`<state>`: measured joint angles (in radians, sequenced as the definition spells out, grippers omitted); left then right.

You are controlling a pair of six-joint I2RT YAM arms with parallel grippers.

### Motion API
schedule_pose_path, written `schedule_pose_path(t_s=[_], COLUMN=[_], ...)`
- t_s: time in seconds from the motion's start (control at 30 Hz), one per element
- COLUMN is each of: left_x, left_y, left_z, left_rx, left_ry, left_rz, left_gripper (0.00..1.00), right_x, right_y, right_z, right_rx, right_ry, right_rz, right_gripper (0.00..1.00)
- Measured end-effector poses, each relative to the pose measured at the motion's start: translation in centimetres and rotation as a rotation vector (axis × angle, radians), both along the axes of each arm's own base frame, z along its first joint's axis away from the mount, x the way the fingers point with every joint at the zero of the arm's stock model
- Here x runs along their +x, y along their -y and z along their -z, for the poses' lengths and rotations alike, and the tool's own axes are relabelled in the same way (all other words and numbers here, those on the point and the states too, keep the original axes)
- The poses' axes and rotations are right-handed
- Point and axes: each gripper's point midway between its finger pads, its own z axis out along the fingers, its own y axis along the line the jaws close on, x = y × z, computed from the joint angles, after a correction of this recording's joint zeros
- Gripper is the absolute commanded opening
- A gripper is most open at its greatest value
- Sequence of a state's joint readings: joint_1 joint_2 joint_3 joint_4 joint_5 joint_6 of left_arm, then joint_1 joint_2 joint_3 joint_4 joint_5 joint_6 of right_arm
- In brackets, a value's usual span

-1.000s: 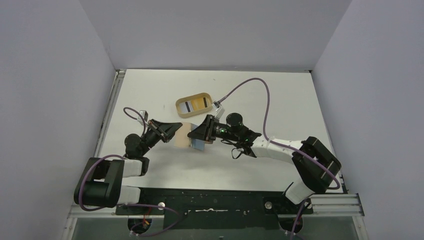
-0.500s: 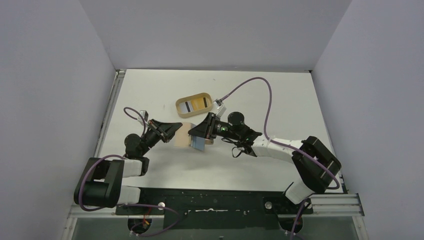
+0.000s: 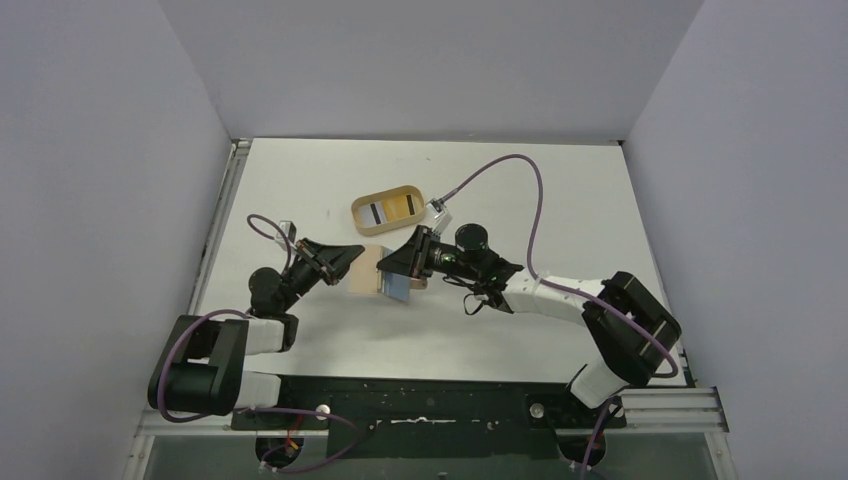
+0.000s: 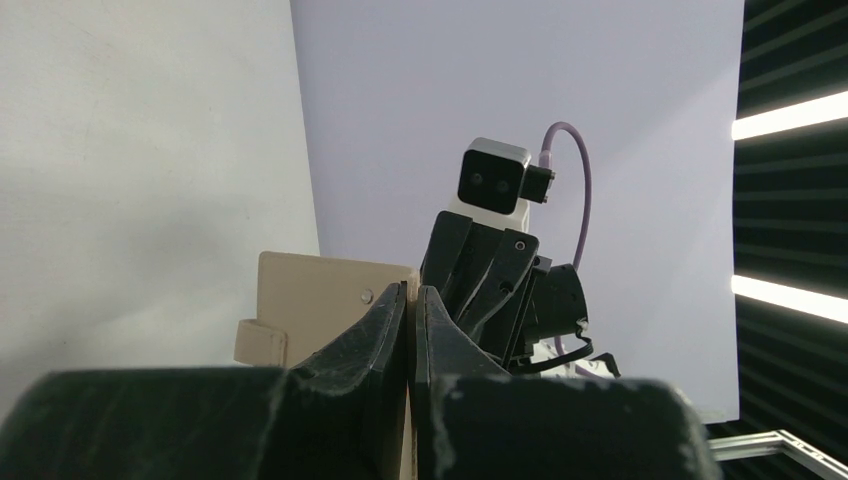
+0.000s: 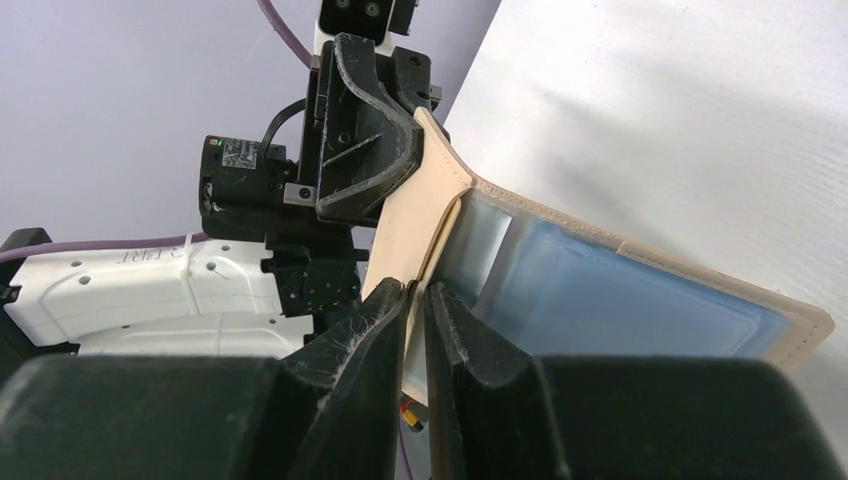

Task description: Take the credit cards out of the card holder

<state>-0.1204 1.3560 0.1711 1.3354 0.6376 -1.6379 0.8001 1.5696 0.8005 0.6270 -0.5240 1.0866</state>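
The beige card holder (image 3: 366, 268) is open and tilted, near the oval tray (image 3: 356, 210); a light blue card (image 5: 620, 290) sits inside it.

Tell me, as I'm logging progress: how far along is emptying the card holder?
Done: what look like two cards lie in the oval tray. In hand: the left claw and right claw hold the card holder open, each pinching a flap. Remaining: the light blue card sits in its pocket.

No text is reading clearly. Faint grey lettering is showing on the white arm link (image 5: 150, 255) and a small sticker (image 5: 243, 152), both too blurred.
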Motion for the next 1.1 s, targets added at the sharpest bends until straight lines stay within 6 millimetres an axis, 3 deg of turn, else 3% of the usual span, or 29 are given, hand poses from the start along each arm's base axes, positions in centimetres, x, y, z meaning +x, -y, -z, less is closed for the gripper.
schedule_pose_path(t_s=[0.13,0.23,0.7,0.93,1.1], left_x=[0.1,0.1,-0.4,-1.1,-0.3], left_y=[-0.1,-0.2,-0.3,-0.1,-1.4], left_z=[0.0,0.1,0.6,0.9,0.9], left_rx=[0.001,0.002,0.005,0.01,0.003], left_ry=[0.0,-0.002,-0.016,-0.027,-0.034], left_rz=[-0.004,-0.005,0.009,0.05,0.001], left_gripper=[0.0,0.0,0.0,0.0,0.0], right_x=[0.0,0.0,-0.2,-0.4,0.0], right_y=[-0.1,-0.3,0.1,1.4,2.8], right_z=[0.6,1.0,1.2,1.9,2.7], right_rx=[-0.011,-0.018,-0.04,-0.055,-0.076], right_ry=[-0.009,-0.012,0.0,-0.011,-0.019], right_rz=[-0.001,-0.003,0.002,0.016,0.038], right_gripper=[0.1,0.0,0.0,0.0,0.0])
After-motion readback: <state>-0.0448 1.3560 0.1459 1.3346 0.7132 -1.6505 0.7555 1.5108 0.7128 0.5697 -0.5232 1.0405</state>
